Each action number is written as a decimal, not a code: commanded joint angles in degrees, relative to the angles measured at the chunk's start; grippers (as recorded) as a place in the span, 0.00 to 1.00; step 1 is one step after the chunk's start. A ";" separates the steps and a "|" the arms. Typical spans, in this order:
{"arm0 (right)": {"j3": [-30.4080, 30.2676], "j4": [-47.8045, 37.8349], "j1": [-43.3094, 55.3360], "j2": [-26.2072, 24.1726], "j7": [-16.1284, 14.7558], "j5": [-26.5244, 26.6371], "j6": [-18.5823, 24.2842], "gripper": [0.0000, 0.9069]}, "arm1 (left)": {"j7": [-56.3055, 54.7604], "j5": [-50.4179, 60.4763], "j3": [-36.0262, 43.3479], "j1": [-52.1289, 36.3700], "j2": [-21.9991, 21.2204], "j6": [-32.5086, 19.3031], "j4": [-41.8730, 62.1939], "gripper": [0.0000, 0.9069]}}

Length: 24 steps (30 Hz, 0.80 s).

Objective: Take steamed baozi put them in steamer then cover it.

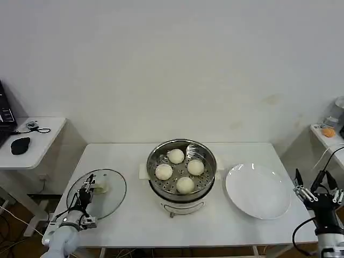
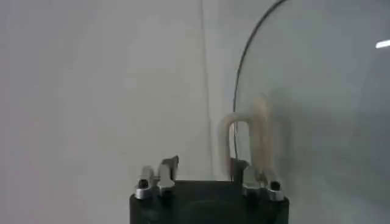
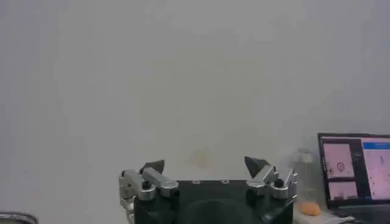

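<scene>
While the white desk (image 1: 134, 215) carries everything needed, the loading part of the job looks finished and only the covering is left. Largest on the desk after its own top, the steamer (image 1: 181, 173) stands at the centre, a shiny steel basket with a perforated floor on a white base, and it is uncovered. To its right lies the flat white plate (image 1: 258, 191), bare of buns. To the steamer's left lies the round glass lid (image 1: 102, 191), flat on the desk and well apart from the pot. Smaller again, the left claw (image 1: 86, 194) sits low over the lid at its pale handle (image 2: 247, 143); in the left wrist view its fingers stand apart with the handle beside one of them, not yet pinched, so I judge it is lining up a grasp. The right claw (image 1: 316, 189) hangs off the desk's right edge beyond the plate, its fingers spread wide and holding nothing. Smallest, the four steamed baozi (image 1: 176, 156) rest on the steamer's floor, close together in a ring. What remains, as I judge it, is closing on the handle, carrying the lid across and setting it on the steamer's rim.
</scene>
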 commanded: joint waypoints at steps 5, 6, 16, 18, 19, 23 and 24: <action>-1.14 -0.26 -0.89 -1.38 -0.03 -1.33 0.53 1.00 | -3.88 -3.05 -1.33 4.96 0.27 1.40 -9.85 0.00; -1.11 -0.23 -0.99 -1.49 -0.03 -1.42 0.62 1.00 | -3.98 -3.13 -1.59 5.67 0.33 2.06 -11.66 0.00; -2.71 -0.66 -1.08 -1.80 -0.51 -3.49 1.25 1.00 | 1.12 -7.81 -1.39 13.62 4.60 12.50 -34.14 0.00; -2.76 -0.84 -1.05 -1.80 -0.61 -4.93 1.71 1.00 | 4.57 -7.92 -0.74 14.38 6.19 15.52 -38.44 0.00; -2.76 -0.87 -1.10 -1.77 -0.69 -5.76 1.82 1.00 | 5.91 -8.55 -0.27 14.08 7.04 17.31 -40.02 0.00; -2.83 -0.28 -1.65 -1.60 -1.32 -8.68 1.46 1.00 | 11.20 -10.36 2.09 10.12 10.01 23.08 -44.75 0.00; -3.07 -0.23 -1.54 -1.55 -1.32 -9.05 1.08 1.00 | 12.29 -11.52 2.94 9.39 10.66 25.04 -45.84 0.00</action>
